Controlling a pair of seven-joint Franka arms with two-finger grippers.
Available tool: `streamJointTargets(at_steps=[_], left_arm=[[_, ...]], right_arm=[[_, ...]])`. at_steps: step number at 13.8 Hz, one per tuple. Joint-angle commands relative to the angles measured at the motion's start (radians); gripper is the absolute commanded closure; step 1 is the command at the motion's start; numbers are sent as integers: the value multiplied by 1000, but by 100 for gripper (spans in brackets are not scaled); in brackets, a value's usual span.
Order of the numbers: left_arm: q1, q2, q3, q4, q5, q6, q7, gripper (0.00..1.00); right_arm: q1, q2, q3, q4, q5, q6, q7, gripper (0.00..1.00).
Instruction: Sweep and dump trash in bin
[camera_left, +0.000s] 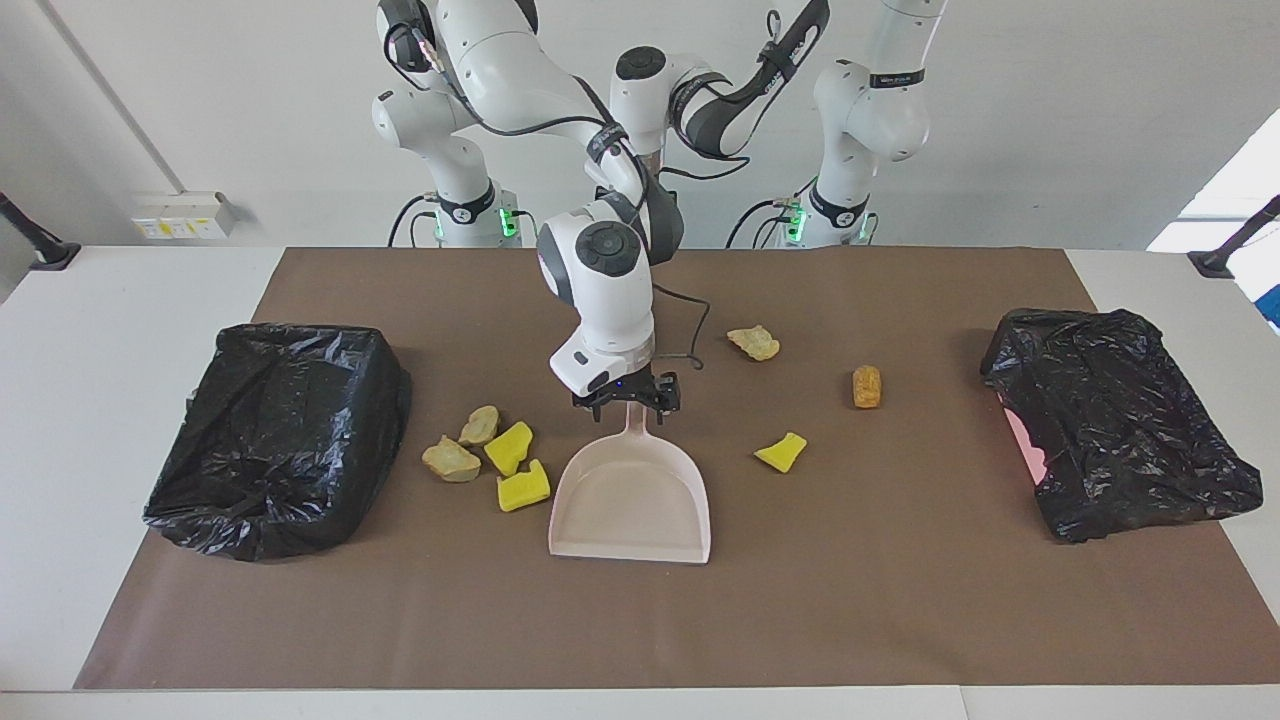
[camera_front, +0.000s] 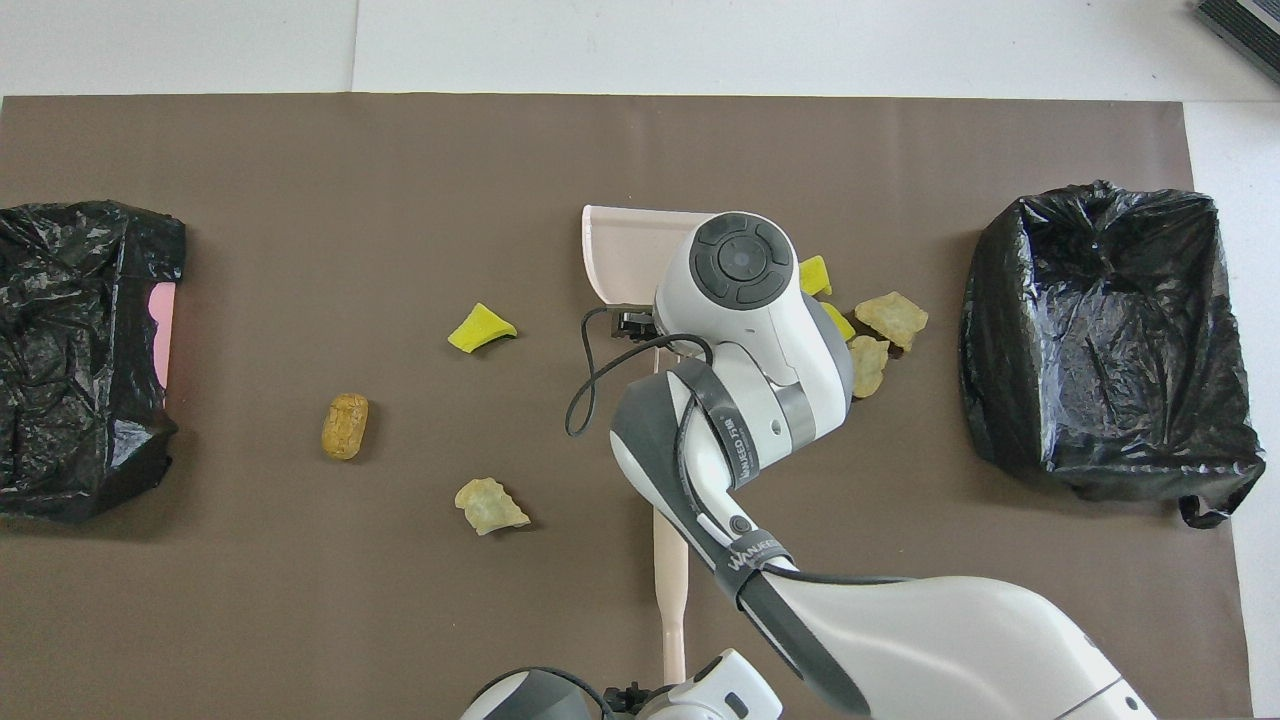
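Dustpan (camera_left: 630, 495) at frame centre, pan mouth toward the bottom edge; four lumps of trash (camera_left: 488, 456) just left of it. Right gripper (camera_left: 628, 397) spread around the dustpan handle, not yet clamped. Close squarely on the handle, keep pan flat. Left gripper (camera_front: 628, 692) bottom edge of overhead, fingers unreadable.

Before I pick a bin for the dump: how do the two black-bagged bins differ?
The bin at the right arm's end stands with its mouth open upward; the bin at the left arm's end has its bag crumpled over it, with pink showing at one edge. Four pieces of trash lie close beside the right arm's bin, while the nearest piece to the left arm's bin lies farther off. Both are lined with glossy black bags and sit on the brown mat.
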Motion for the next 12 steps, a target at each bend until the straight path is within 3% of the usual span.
streamJointTargets(at_steps=[1, 2, 5, 6, 7, 9, 11, 12], left_arm=[[-1, 25, 5, 5, -5, 20, 12, 22], [-1, 25, 5, 5, -5, 20, 12, 23], [4, 27, 9, 11, 1, 13, 12, 42], [4, 27, 9, 11, 4, 13, 12, 54], [4, 28, 9, 13, 7, 11, 12, 67], [6, 27, 12, 17, 15, -1, 20, 90], [33, 16, 12, 19, 18, -27, 20, 100], [53, 1, 12, 25, 18, -61, 21, 100]], right_arm=[[9, -2, -1, -20, 19, 24, -9, 0], [11, -6, -2, -29, 19, 24, -11, 0], [11, -12, -1, -43, 19, 24, -12, 22], [11, -12, -1, -45, 19, 24, -17, 34], [11, -12, -2, -45, 19, 21, -23, 58], [11, -12, -2, -42, 19, 15, -22, 95], [14, -12, -2, -34, 21, 2, -9, 100], [11, -10, -2, -31, 19, 2, -11, 100]])
